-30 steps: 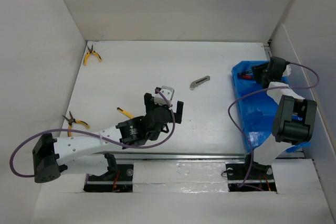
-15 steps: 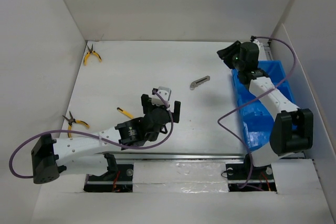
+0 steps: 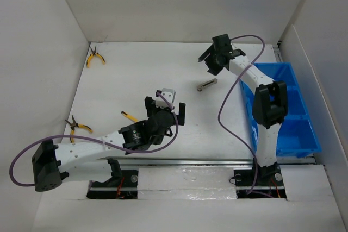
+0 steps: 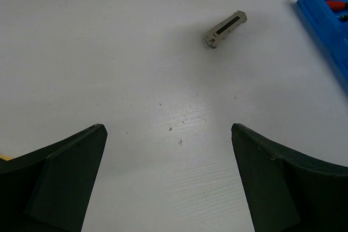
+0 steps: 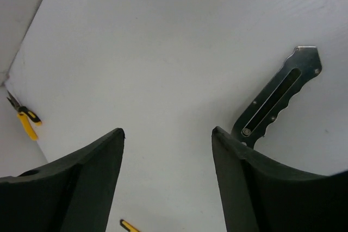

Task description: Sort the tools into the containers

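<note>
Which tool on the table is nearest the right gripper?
The grey utility knife, beside the right gripper; far-corner pliers, left-edge pliers and yellow screwdriver all lie far left.

The left pincer (image 4: pixel 167 134) is hanging wide apart over the worktop (image 4: pixel 109 52), gripping nothing. Ahead, the knife (image 4: pixel 225 24) is lying flat, near the bin (image 4: pixel 318 12), which is holding red-handled screwdrivers (image 4: pixel 338 5).

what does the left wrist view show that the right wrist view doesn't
Only the left wrist view shows the corner of the blue bin, with a red screwdriver handle inside it. Only the right wrist view shows the yellow-handled pliers, lying near the wall. Both views show the grey utility knife lying flat on the white table, with nothing touching it.
</note>
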Tool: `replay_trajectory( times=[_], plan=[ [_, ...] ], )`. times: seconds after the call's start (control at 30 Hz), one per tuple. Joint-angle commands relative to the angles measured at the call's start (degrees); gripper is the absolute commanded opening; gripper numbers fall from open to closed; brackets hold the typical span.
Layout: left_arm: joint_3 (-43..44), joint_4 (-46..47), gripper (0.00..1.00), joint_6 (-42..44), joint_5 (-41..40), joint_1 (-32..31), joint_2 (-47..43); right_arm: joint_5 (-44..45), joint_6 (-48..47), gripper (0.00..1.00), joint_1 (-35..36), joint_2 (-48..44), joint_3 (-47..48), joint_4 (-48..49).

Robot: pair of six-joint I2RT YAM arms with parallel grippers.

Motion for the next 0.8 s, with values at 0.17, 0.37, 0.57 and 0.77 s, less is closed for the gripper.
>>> replay_trajectory(
  times=[0.17,0.37,0.57,0.77],
  plan=[
    [-0.4,0.8,0.99,-0.5,-0.2,0.1,-3.6,4.5,11.8,0.74,0.3,5.5,12.1,-20.7],
    [-0.2,0.3,0.99,-0.5,-0.3,0.1,-3.4,6.8,11.7,0.76,0.8,13.1,26.4,-35.7],
    [0.5,-0.9,0.99,-0.7,-0.9,0.1,-3.2,5.2,10.4,0.74,0.8,13.9,22.9,-36.4],
    [0.2,-0.8,0.99,-0.5,-2.3,0.1,-2.7,6.3,11.8,0.72,2.7,14.5,19.6,-33.7]
  ],
)
